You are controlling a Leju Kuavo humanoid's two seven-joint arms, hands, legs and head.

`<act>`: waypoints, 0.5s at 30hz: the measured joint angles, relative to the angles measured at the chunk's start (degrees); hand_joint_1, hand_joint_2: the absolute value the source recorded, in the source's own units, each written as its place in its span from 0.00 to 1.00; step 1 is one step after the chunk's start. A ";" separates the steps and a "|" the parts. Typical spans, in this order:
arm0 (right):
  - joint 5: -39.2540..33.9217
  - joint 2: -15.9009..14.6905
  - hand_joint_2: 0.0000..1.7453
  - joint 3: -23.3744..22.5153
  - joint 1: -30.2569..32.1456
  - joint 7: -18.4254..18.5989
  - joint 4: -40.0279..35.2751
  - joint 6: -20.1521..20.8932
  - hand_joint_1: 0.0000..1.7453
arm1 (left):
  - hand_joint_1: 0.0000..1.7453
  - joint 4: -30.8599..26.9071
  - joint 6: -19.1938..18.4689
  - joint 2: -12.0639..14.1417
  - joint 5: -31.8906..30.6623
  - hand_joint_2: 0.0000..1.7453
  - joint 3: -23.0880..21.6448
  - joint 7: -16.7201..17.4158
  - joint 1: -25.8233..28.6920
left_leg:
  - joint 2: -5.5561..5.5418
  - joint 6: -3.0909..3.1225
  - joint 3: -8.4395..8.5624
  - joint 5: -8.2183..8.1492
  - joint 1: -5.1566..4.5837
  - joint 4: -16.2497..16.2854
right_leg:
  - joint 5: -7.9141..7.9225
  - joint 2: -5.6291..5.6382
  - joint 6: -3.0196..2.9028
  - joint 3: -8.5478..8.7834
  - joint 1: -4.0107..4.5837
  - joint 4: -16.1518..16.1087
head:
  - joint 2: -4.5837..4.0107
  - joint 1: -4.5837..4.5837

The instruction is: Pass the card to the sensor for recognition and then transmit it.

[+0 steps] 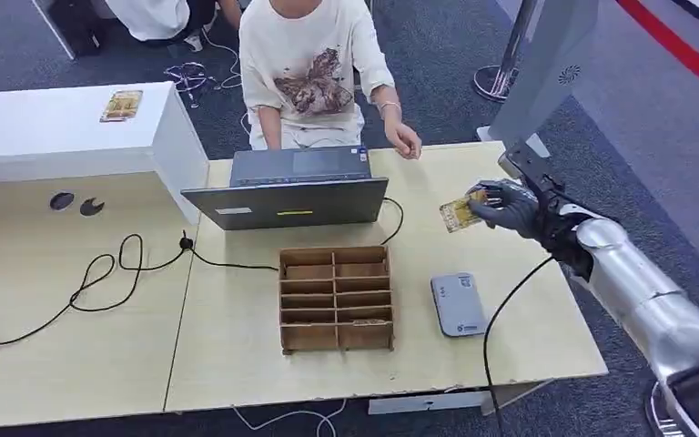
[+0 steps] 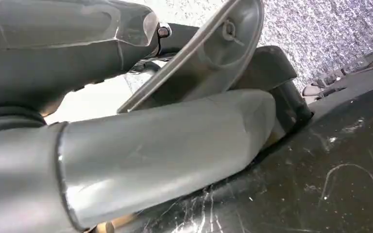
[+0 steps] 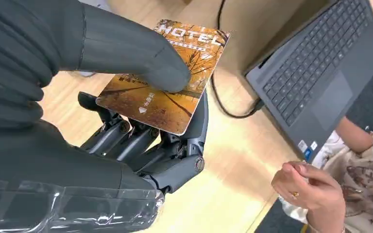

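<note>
My right hand (image 1: 508, 206) holds an orange hotel card (image 1: 460, 213) above the right part of the wooden table (image 1: 237, 364). In the right wrist view the thumb presses the card (image 3: 175, 97) flat onto the fingers (image 3: 141, 141) beneath it. The grey card sensor (image 1: 457, 304) lies on the table nearer to me, below and a little left of the card. A person in a cream shirt (image 1: 314, 68) sits behind the laptop (image 1: 291, 187), one hand (image 1: 405, 141) raised above the far table edge near the card. My left hand (image 2: 126, 145) appears close up in the left wrist view, its grip hidden.
A wooden compartment box (image 1: 336, 297) stands mid-table, left of the sensor. Black cables (image 1: 109, 273) trail over the left side. A white counter (image 1: 64, 127) with another card (image 1: 121, 105) lies at the back left. A grey post (image 1: 551, 64) rises at the far right.
</note>
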 joint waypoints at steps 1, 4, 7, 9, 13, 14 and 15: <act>-0.02 -0.68 1.00 -0.13 0.50 0.20 -0.70 0.04 1.00 | 0.00 0.00 -0.02 0.02 -0.07 0.00 0.00 0.00 0.01 | -0.01 0.00 0.00 0.00 0.00 0.00 | 0.00 -0.01 0.00 0.00 0.00 0.00 | 0.00 -0.04; -0.15 -2.38 1.00 -0.66 1.48 0.66 -2.23 0.26 1.00 | 0.00 0.00 -0.33 0.04 -0.24 0.00 0.00 0.00 -0.01 | -0.01 0.00 0.02 0.00 0.01 0.00 | 0.00 0.00 0.00 0.00 0.00 0.01 | -0.02 -0.02; -0.30 -4.58 1.00 -1.62 2.62 1.33 -3.93 1.00 1.00 | 0.00 0.00 -0.52 0.11 -0.39 0.00 0.00 0.00 -0.02 | -0.02 0.00 0.01 0.00 0.01 0.00 | 0.00 -0.01 0.00 0.01 0.00 0.01 | 0.00 -0.02; -0.59 -5.81 1.00 -1.99 3.48 1.49 -4.82 1.14 1.00 | 0.00 0.00 -0.74 0.11 -0.41 0.00 0.00 0.00 -0.02 | -0.01 0.00 0.00 0.00 0.01 0.00 | 0.00 -0.01 0.00 0.00 0.01 0.01 | 0.00 -0.04; -0.68 -7.76 1.00 -3.15 5.24 1.77 -6.45 1.77 1.00 | 0.00 0.00 -0.87 0.11 -0.57 0.00 0.00 0.00 -0.04 | 0.00 0.00 -0.01 0.00 0.00 0.00 | 0.00 0.00 0.00 0.00 0.00 0.00 | 0.00 -0.02; -0.68 -8.22 1.00 -3.30 5.70 1.97 -6.88 2.03 1.00 | 0.00 0.00 -0.96 0.13 -0.63 0.00 0.00 0.00 -0.04 | 0.00 0.00 -0.01 0.00 0.00 0.00 | 0.00 0.00 0.00 0.00 0.00 0.00 | -0.02 -0.02; -0.68 -8.59 1.00 -3.54 6.20 2.03 -7.25 2.12 1.00 | 0.00 0.00 -0.96 0.13 -0.74 0.00 0.00 0.00 -0.04 | -0.01 0.00 -0.01 0.00 0.00 0.00 | 0.00 -0.01 0.00 0.00 0.00 0.00 | -0.02 -0.04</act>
